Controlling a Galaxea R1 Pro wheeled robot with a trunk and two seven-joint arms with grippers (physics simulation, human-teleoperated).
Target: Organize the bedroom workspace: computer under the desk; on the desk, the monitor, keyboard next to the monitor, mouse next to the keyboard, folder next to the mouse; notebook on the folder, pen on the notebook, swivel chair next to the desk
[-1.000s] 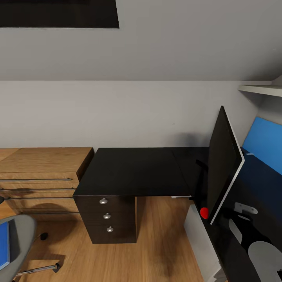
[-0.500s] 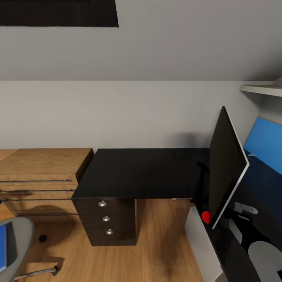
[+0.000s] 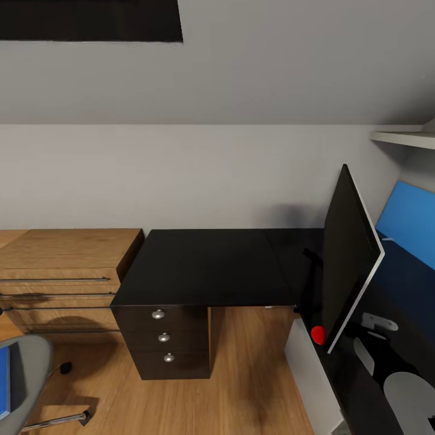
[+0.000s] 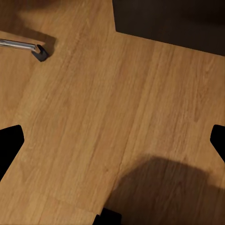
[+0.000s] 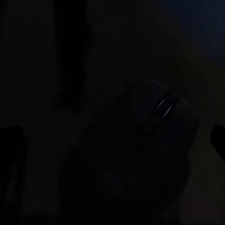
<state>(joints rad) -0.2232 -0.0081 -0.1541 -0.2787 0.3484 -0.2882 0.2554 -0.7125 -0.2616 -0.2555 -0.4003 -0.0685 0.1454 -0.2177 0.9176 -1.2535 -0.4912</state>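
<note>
Black wood makes the flat desk (image 3: 205,266) that you face in the head view; its bare top sits at the centre, against the grey wall (image 3: 181,175). Under its left part you see three dark drawers with round silver knobs (image 3: 159,314). At 9 o'clock of the desk stands a light wooden dresser (image 3: 60,266), touching its side. At 3 o'clock a thin black flat monitor with a pale edge (image 3: 347,260) stands tilted on the dark surface, and a small red round object (image 3: 317,333) lies just beside its lower corner. At 7 o'clock, near the frame corner, you see the grey seat of the swivel chair (image 3: 27,374) with a blue flat folder (image 3: 3,383) on it, and one chrome chair leg (image 3: 54,420) on the wooden floor (image 3: 241,386).

In the left wrist view, the left gripper (image 4: 112,140) has its dark fingertips (image 4: 9,143) wide apart over the floor boards, holding nothing.

In the right wrist view, almost all is dark. You can make out a rounded dark mouse-like shape (image 5: 150,140), but I cannot tell whether the right gripper is open or closed.
</note>
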